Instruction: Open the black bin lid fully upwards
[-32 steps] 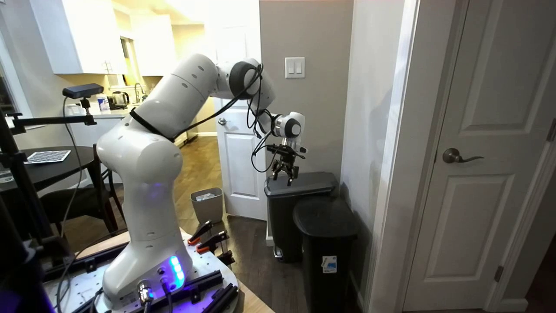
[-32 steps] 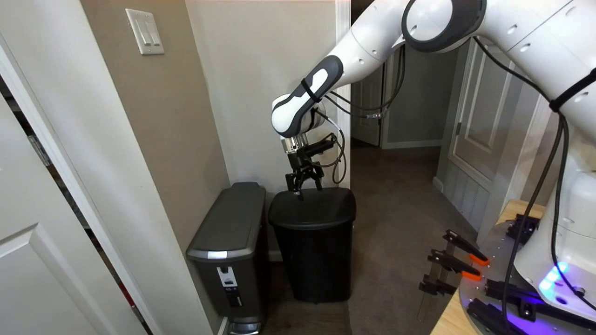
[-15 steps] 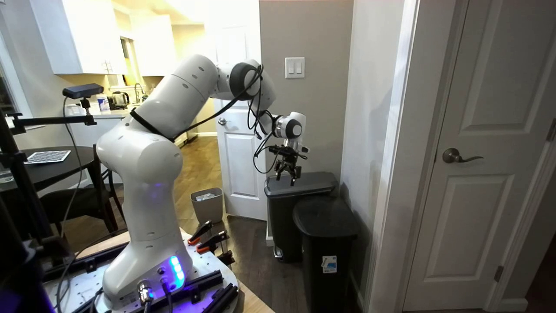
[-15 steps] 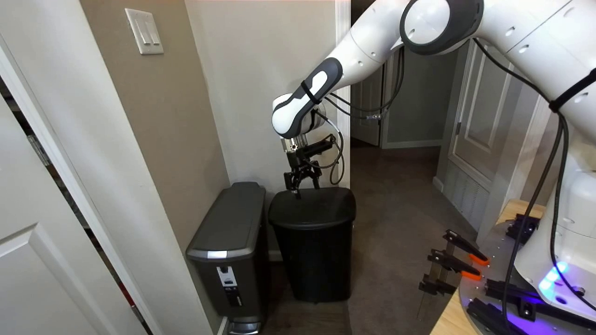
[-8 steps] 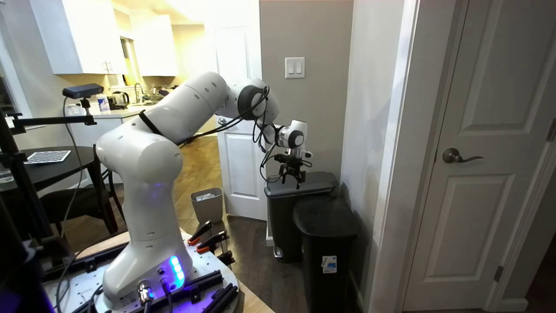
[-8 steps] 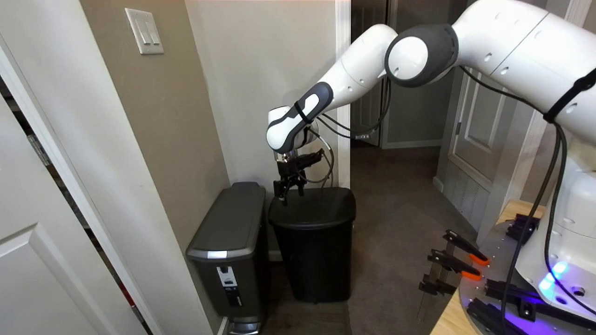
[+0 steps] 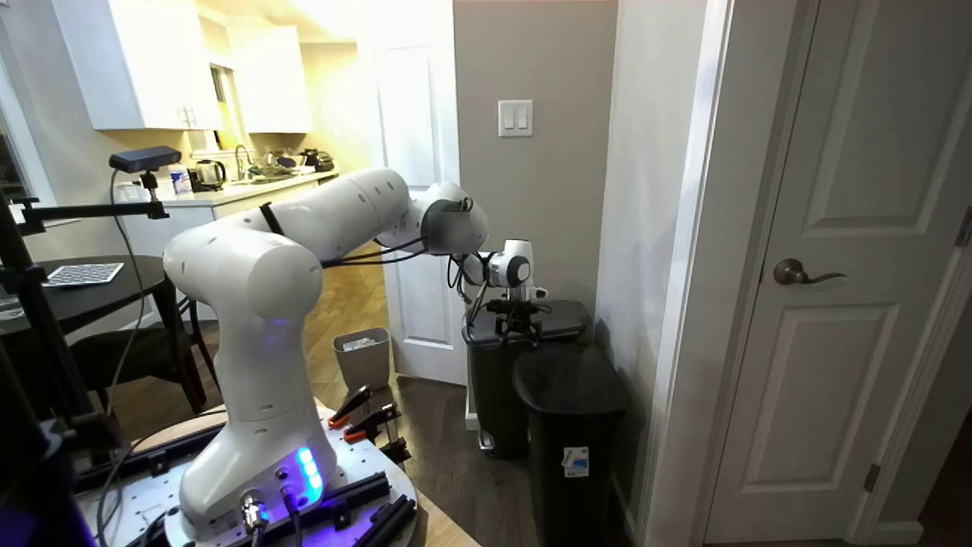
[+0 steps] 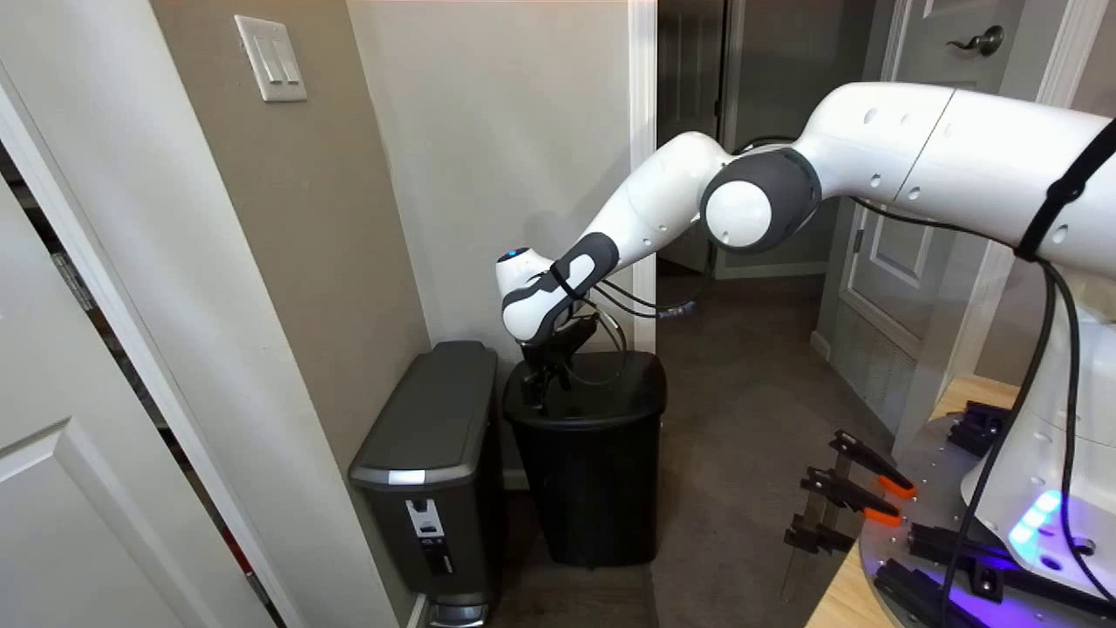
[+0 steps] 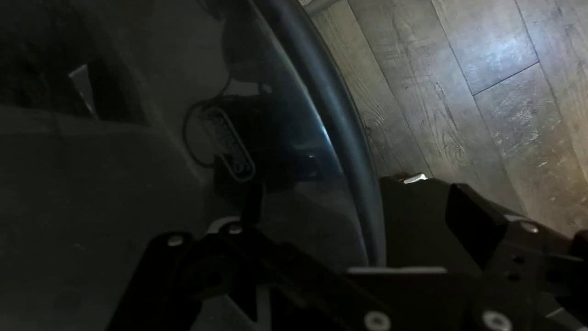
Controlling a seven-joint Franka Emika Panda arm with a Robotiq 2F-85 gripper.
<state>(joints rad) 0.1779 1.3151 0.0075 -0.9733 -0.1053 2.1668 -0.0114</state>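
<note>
Closed lid (image 9: 151, 184); likely the alignment step at its rim (image 9: 340, 119).
The end effector (image 9: 360, 202) is released, fingers (image 9: 475, 220) astride the rim in the wrist view; the black bin (image 8: 588, 506) stands at three o'clock from the greyer bin (image 8: 427, 436) in an exterior view. Next probably: grip there, lift.

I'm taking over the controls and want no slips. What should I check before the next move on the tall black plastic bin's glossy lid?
1. Right bin: ok, the black two-fingered gripper is at the tall black plastic bin, not the dark grey bin beside it.
2. Glossy black rectangular lid down: ok, it lies flat on its bin.
3. Gripper open: ok, its fingers stand well apart.
4. Lined up: ok, in the wrist view one finger shows over the lid, one beyond its rim.
5. Lid gripped: not ok, nothing is clamped.
6. Fingers low enough to catch the rim: cannot tell.
</note>
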